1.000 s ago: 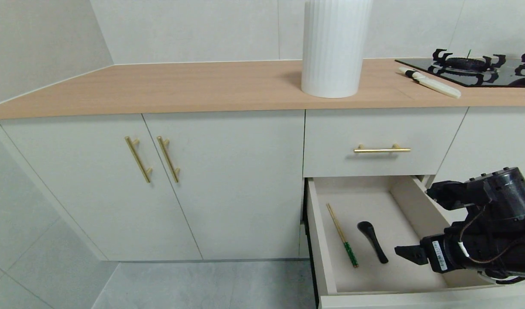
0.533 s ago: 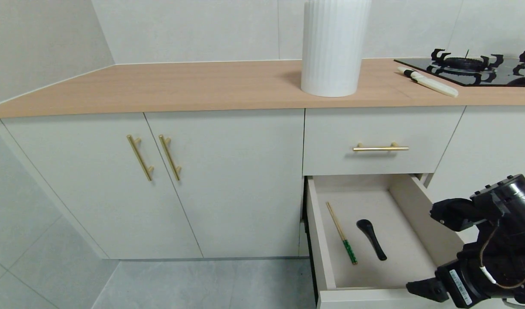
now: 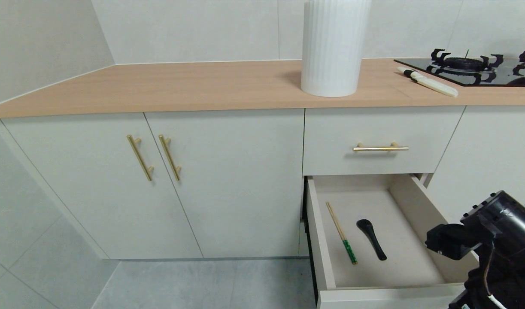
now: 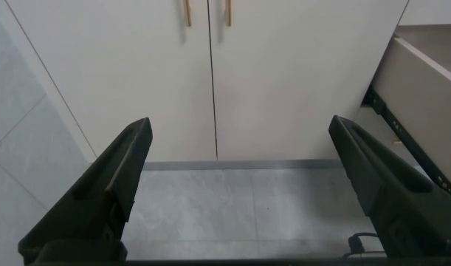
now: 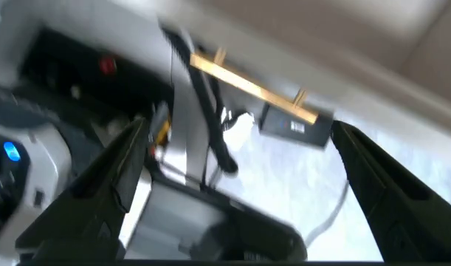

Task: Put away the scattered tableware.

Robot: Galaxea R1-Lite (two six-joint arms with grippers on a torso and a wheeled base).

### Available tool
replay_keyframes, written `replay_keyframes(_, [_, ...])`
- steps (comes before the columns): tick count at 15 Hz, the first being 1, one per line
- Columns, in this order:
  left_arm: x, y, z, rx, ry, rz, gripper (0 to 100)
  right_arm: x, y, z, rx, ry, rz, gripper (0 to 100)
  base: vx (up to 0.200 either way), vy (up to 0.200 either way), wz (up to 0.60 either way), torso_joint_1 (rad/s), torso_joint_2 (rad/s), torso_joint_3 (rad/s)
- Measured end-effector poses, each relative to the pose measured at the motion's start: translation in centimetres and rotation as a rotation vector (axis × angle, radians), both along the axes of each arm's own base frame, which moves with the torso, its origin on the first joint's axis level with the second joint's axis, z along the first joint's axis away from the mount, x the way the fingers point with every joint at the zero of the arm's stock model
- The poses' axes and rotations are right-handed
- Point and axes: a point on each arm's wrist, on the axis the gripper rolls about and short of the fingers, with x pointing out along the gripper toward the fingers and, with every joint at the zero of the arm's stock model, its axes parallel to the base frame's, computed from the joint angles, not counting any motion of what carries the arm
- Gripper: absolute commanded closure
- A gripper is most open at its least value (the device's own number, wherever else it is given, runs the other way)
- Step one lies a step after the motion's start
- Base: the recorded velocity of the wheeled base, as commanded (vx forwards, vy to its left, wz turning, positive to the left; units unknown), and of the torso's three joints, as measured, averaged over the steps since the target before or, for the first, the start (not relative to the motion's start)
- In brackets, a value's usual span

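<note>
Two things, chopsticks (image 3: pixel 341 235) and spoon (image 3: pixel 371 240), lie in the drawer (image 3: pixel 417 210); knife (image 3: pixel 429 82) sits on the desk (image 3: pixel 180 86) above it. Right end effector (image 5: pixel 240 148) is released, so I'd grip the drawer handle squarely.

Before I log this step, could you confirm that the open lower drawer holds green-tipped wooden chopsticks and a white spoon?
Not quite: the head view shows the spoon is black, not white. It does lie in the open lower drawer beside the green-tipped wooden chopsticks.
</note>
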Motion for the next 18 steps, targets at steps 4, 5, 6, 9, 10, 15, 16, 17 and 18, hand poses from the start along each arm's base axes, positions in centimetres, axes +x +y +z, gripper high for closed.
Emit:
replay_keyframes(4, [0.0, 0.0, 0.0, 0.0, 0.0, 0.0, 0, 0.4, 0.6, -1.1, -0.042, 0.061, 0.015, 0, 0.0, 0.0, 0.0, 0.0, 0.0, 0.0])
replay_keyframes(5, [0.0, 0.0, 0.0, 0.0, 0.0, 0.0, 0, 0.6, 0.7, -1.5, -0.053, 0.076, 0.015, 0, 0.0, 0.0, 0.0, 0.0, 0.0, 0.0])
replay_keyframes(6, [0.0, 0.0, 0.0, 0.0, 0.0, 0.0, 0, 0.7, 0.8, -1.9, -0.066, 0.095, 0.013, 0, 0.0, 0.0, 0.0, 0.0, 0.0, 0.0])
replay_keyframes(9, [0.0, 0.0, 0.0, 0.0, 0.0, 0.0, 0, 1.3, 1.2, -2.8, -0.091, 0.13, 0.007, 0, 0.0, 0.0, 0.0, 0.0, 0.0, 0.0])
replay_keyframes(10, [0.0, 0.0, 0.0, 0.0, 0.0, 0.0, 0, 1.5, 1.3, -3.0, -0.096, 0.132, 0.002, 0, 0.0, 0.0, 0.0, 0.0, 0.0, 0.0])
replay_keyframes(15, [0.0, 0.0, 0.0, 0.0, 0.0, 0.0, 0, 2.1, 1.4, -3.9, -0.158, 0.139, -0.032, 0, 0.0, 0.0, 0.0, 0.0, 0.0, 0.0])
replay_keyframes(16, [0.0, 0.0, 0.0, 0.0, 0.0, 0.0, 0, 2.3, 1.6, -4.0, -0.15, 0.13, -0.042, 0, 0.0, 0.0, 0.0, 0.0, 0.0, 0.0])
replay_keyframes(17, [0.0, 0.0, 0.0, 0.0, 0.0, 0.0, 0, 2.5, 1.6, -4.0, -0.142, 0.12, -0.056, 0, 0.0, 0.0, 0.0, 0.0, 0.0, 0.0])
replay_keyframes(18, [0.0, 0.0, 0.0, 0.0, 0.0, 0.0, 0, 2.6, 1.7, -4.1, -0.142, 0.114, -0.071, 0, 0.0, 0.0, 0.0, 0.0, 0.0, 0.0])
